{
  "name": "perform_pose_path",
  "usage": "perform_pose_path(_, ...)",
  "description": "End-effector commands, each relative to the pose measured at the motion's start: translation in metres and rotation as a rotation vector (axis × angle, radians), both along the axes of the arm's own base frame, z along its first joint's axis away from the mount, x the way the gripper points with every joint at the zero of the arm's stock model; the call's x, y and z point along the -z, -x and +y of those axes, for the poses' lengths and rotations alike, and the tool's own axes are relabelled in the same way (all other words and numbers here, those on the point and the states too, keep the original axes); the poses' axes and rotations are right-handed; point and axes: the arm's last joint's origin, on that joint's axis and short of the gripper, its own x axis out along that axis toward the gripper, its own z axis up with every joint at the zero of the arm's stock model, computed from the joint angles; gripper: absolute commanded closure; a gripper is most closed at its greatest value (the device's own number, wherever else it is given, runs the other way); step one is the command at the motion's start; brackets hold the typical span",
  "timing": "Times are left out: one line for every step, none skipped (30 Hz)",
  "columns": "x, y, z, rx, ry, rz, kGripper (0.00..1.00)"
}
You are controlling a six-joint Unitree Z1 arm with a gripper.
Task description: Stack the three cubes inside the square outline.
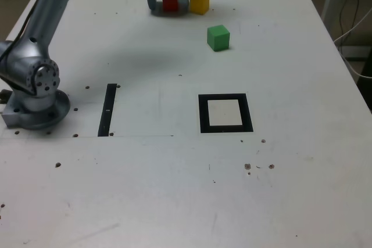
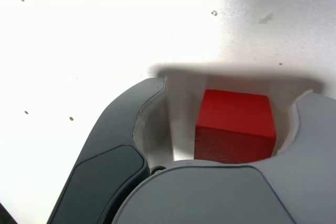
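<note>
The claw [image 1: 168, 3] is down at the far edge of the white surface [image 1: 174, 190], its jaws spread around the red cube [image 1: 170, 1]; in the wrist view the red cube [image 2: 234, 127] sits between the jaws, a clear gap showing on one side, the other side looking close to the jaw, though I cannot tell whether it touches; the claw [image 2: 231, 129] is released, not clenched on the cube; the cube rests on the surface. The yellow cube [image 1: 199, 3] stands just beside the claw, on the exterior view's right of it; the green cube [image 1: 218, 37] lies near, a little nearer the camera and further to that view's right, apart from the yellow one. The square [image 1: 226, 113] lies well apart from all three cubes, toward the camera, its white centre bare. A black strip [image 1: 108, 110] lies on the exterior view's left of the square; the arm's base [image 1: 36, 94] stands beyond it at the left edge.
</note>
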Motion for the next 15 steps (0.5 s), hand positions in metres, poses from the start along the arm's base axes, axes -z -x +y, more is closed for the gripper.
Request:
perform_pose_path(-0.0006, -0.0021, 0.0007, 0.005, 0.005, -0.013, 0.37)
perform_pose_path(-0.0014, -0.0027, 0.0008, 0.007, 0.007, -0.021, 0.4)
perform_pose_path(-0.002, -0.0034, 0.0009, 0.009, 0.009, -0.029, 0.44)
perform_pose_path(-0.0024, -0.0041, 0.001, 0.012, 0.012, -0.037, 0.47)
perform_pose_path(-0.0027, -0.0049, 0.0011, 0.014, 0.016, -0.045, 0.51)
perform_pose_path(-0.0028, -0.0056, 0.0013, 0.015, 0.019, -0.052, 0.54)
perform_pose_path(-0.0029, -0.0063, 0.0014, 0.016, 0.021, -0.058, 0.57)
perform_pose_path(-0.003, -0.0069, 0.0017, 0.016, 0.022, -0.063, 0.6)
perform_pose_path(-0.0031, -0.0073, 0.0019, 0.016, 0.023, -0.066, 0.62)
perform_pose_path(-0.0031, -0.0076, 0.0021, 0.016, 0.023, -0.069, 0.63)
perform_pose_path(-0.0029, -0.0079, 0.0023, 0.015, 0.025, -0.071, 0.63)
perform_pose_path(-0.0027, -0.0082, 0.0024, 0.014, 0.027, -0.072, 0.64)
perform_pose_path(-0.0023, -0.0085, 0.0025, 0.013, 0.03, -0.073, 0.65)
perform_pose_path(-0.0019, -0.0087, 0.0026, 0.01, 0.034, -0.075, 0.67)
perform_pose_path(-0.0015, -0.0089, 0.0026, 0.008, 0.037, -0.076, 0.68)
